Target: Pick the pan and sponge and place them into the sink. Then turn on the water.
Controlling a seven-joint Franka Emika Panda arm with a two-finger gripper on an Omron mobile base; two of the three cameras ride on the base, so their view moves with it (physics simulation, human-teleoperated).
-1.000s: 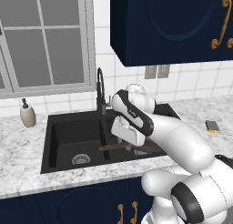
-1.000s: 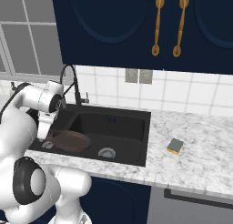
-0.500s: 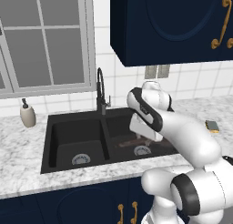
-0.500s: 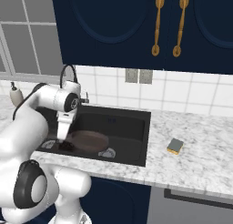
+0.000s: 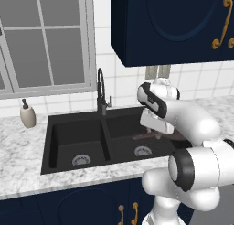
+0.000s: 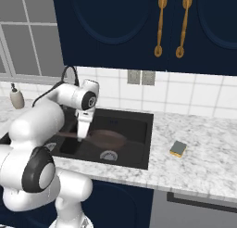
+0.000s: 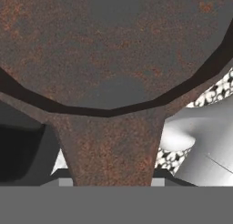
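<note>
Since the earlier frame, the gripper (image 6: 82, 138) carried the pan (image 6: 109, 138) over the sink's (image 6: 139, 117) right basin, clamped on its handle. Early release risked a hard drop.

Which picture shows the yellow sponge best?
The right base view: the sponge lies in plain sight on the marble counter, right of the sink. I can't find it in the left base or hand views.

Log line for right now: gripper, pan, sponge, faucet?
gripper: shut on pan handle | pan: held over right sink basin | sponge: on counter, right of sink | faucet: no water
</note>
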